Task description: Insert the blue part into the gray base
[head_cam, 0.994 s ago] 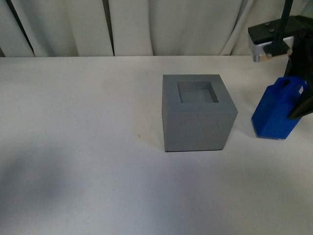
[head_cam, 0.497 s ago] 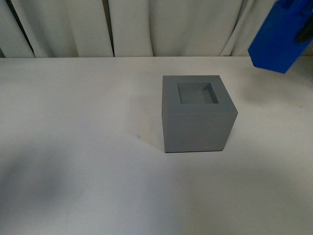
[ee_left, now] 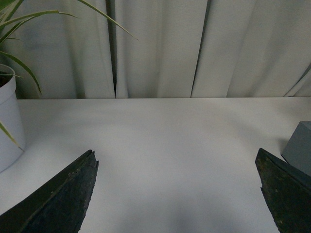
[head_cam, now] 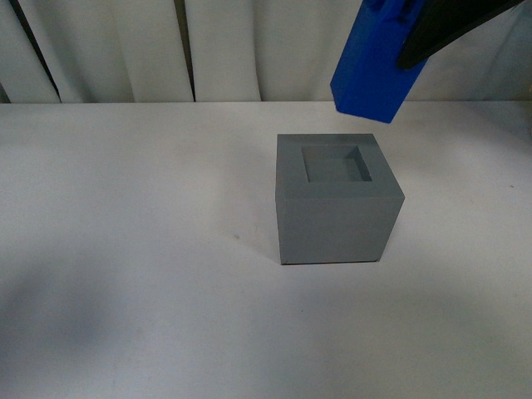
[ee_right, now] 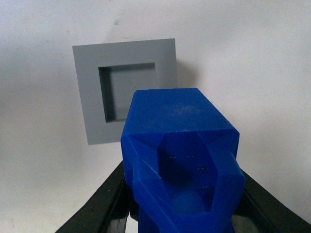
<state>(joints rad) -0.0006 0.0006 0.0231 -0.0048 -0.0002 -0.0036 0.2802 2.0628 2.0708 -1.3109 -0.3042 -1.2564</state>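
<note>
Front view shows the blue part (head_cam: 370, 62) raised in the air, slightly tilted and clear of the gray base (head_cam: 337, 199) — pickup is done, insertion is not. Your right gripper (ee_right: 182, 177) is clamped on the blue part's sides, while your left gripper (ee_left: 177, 194) stands spread wide and empty. What remains, by this judgement, is to square the part over the recess (ee_right: 129, 92) — then lower it in.

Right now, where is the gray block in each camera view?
Front view: gray block at picture centre, on the table, blue piece higher up.
Left wrist view: gray block, just a corner at the frame edge.
Right wrist view: gray block seen from above, one corner hidden behind the blue piece.
Shared landmark: the white table.
</note>
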